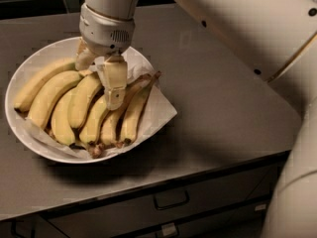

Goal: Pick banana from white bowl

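The wide white bowl [43, 54] sits on the left of the counter, lined with white paper [159, 109]. Several yellow bananas [52, 90] lie side by side in it, stems toward the back. My gripper [98, 86] reaches down from above into the bowl's middle. One pale finger [114, 86] rests on the middle bananas. The other finger [83, 58] is to the left, near the bowl's back. The fingers stand apart, with a banana top between them. Nothing is lifted.
The bowl stands on a grey countertop [223, 113] whose front edge runs above drawers with a handle [171, 201]. My white arm [237, 29] crosses the upper right, and part of my body fills the right edge.
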Robot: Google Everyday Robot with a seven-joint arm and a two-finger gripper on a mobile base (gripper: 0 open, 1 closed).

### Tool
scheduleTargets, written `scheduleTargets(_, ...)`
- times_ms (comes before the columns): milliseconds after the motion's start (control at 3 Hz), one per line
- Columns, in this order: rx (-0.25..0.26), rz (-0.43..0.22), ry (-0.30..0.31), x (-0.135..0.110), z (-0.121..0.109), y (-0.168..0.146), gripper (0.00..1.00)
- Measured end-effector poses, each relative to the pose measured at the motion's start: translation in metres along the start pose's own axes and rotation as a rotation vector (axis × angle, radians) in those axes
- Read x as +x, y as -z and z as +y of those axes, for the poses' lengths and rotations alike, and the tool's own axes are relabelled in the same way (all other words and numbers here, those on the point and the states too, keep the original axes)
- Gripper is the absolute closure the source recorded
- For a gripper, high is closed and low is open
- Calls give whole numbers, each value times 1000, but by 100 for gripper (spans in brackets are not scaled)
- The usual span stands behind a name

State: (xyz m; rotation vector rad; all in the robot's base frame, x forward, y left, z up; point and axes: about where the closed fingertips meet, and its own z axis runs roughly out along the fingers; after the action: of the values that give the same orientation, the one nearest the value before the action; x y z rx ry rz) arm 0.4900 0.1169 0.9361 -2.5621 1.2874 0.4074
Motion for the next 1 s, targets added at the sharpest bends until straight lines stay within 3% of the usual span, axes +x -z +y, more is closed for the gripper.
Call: scheduleTargets(1000, -42, 14, -18, -4, -10, -2, 28)
